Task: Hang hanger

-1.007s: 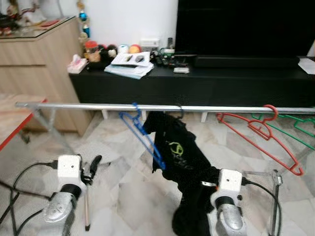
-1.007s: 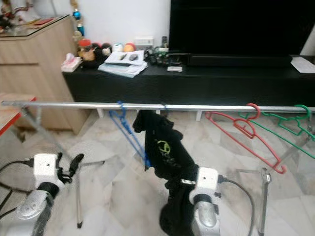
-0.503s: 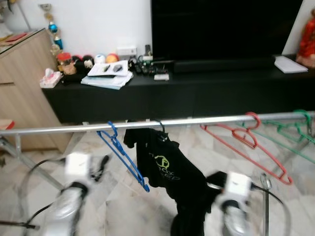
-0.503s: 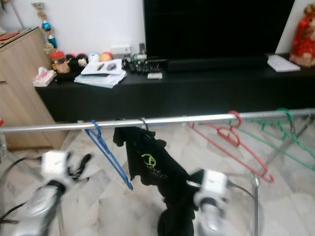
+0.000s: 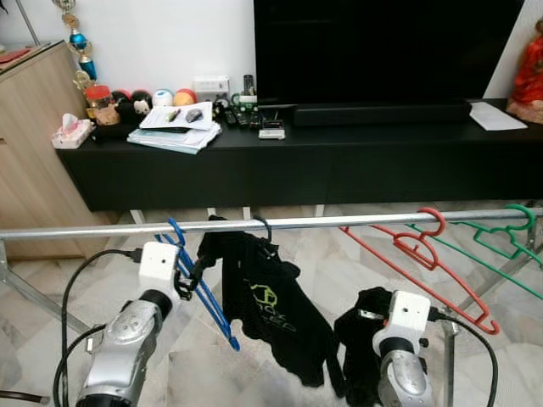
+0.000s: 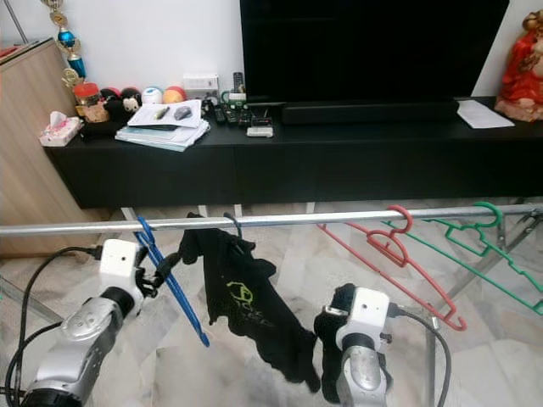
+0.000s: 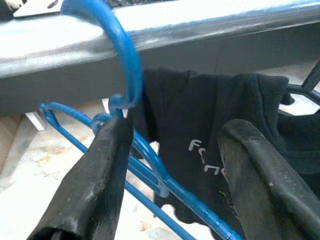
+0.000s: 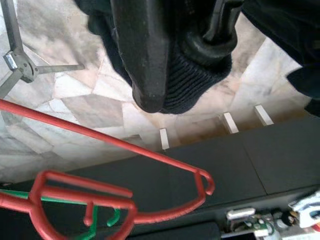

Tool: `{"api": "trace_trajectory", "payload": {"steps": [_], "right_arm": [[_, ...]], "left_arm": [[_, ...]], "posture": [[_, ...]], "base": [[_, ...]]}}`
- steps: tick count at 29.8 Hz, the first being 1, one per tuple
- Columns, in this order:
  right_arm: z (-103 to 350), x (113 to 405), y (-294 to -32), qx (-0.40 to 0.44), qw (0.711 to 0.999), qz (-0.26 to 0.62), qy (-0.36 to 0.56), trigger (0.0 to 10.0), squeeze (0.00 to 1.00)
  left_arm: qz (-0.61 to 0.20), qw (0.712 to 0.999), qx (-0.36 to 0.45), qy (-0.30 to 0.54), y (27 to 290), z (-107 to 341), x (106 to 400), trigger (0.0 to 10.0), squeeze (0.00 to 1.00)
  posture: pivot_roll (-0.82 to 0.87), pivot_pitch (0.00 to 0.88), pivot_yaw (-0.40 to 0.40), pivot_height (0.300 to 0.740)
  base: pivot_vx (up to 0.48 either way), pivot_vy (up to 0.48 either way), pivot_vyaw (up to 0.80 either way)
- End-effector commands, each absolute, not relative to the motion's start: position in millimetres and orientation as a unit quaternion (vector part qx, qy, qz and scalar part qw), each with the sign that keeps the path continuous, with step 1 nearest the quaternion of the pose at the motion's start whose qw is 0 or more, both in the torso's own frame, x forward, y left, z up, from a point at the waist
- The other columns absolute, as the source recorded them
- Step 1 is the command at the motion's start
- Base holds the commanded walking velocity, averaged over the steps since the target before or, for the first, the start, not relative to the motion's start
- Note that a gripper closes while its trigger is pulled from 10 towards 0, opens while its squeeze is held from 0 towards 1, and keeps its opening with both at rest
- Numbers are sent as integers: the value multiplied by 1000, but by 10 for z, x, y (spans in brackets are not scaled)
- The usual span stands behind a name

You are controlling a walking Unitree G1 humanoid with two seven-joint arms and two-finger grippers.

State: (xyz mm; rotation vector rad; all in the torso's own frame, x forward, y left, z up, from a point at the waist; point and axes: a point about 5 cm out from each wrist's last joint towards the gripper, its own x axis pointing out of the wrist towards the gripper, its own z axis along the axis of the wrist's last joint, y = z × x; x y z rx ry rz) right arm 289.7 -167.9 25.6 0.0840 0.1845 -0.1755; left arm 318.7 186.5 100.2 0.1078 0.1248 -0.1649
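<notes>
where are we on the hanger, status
Left gripper open at the blue hanger. Right gripper shut on a separate black garment beside the black shirt, whose hanger hooks the rail. Red hanger alongside.

Shiny metal rail (image 5: 339,221), glossy blue plastic hanger (image 5: 202,284), matt black cloth shirt (image 5: 267,309)

I can read only "Fa" in pale letters on the black shirt (image 7: 215,130). The rest is cut off. Its green logo is too small for me to read.

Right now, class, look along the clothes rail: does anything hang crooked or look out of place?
Yes. The black T-shirt hangs lopsided from the rail, bunched at its hook and trailing down toward the right pincer, which grips a separate black garment. The blue hanger, red hanger and green hanger hang slanted but hooked on.
</notes>
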Motion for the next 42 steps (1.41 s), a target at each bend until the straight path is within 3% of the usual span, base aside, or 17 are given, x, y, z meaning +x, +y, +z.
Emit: {"api": "trace_trajectory", "payload": {"steps": [1,7,8,10,13,14,15,16,38,39,40,41,42], "right_arm": [[305,2934,-1652,42,993,-80,81,10000,0],[311,2952,-1664,41,993,-79,83,10000,0],[318,2966,-1668,40,993,-78,84,10000,0],[332,2985,-1665,39,993,-76,83,10000,0],[348,3001,-1665,39,993,-75,82,10000,0],[357,3013,-1665,38,993,-73,82,10000,0],[360,3016,-1665,38,993,-72,82,10000,0],[363,3021,-1666,37,993,-70,82,10000,0],[396,3074,-1689,28,994,-56,85,10000,0],[398,3078,-1688,28,994,-56,84,10000,0],[399,3079,-1687,28,994,-55,84,10000,0],[400,3080,-1687,28,995,-55,84,10000,0],[401,3082,-1687,28,995,-55,85,10000,0]], "left_arm": [[-49,989,108,85,1925,1062,3308,10000,0],[6,988,97,121,1959,1177,3550,10000,0],[25,986,85,142,1956,1183,3628,10000,749],[42,983,69,164,1949,1176,3698,10000,922],[37,981,76,173,1913,1194,3747,10000,906],[34,980,78,179,1885,1217,3787,10000,424],[35,980,77,181,1879,1225,3801,10000,424],[41,979,79,185,1883,1238,3819,10000,0],[62,969,113,211,2007,980,3738,9922,0],[59,970,113,208,2005,978,3738,2510,0],[59,970,113,208,2005,977,3738,2510,0],[57,970,112,206,2003,976,3738,0,0],[52,971,111,205,1994,972,3738,0,0]], "posture": [[64,0,27,740],[61,0,11,740],[57,0,4,740],[53,0,-1,740],[51,0,-10,740],[50,0,-14,740],[50,0,-14,740],[49,0,-21,740],[42,0,-54,740],[42,0,-56,740],[42,0,-56,740],[42,0,-56,740],[42,0,-57,740]], "base": [[0,0,0],[0,0,0],[0,0,0],[0,0,0],[0,0,0],[0,0,0],[0,0,0],[0,0,0],[0,0,0],[0,0,0],[0,0,0],[0,0,0],[0,0,0]]}}
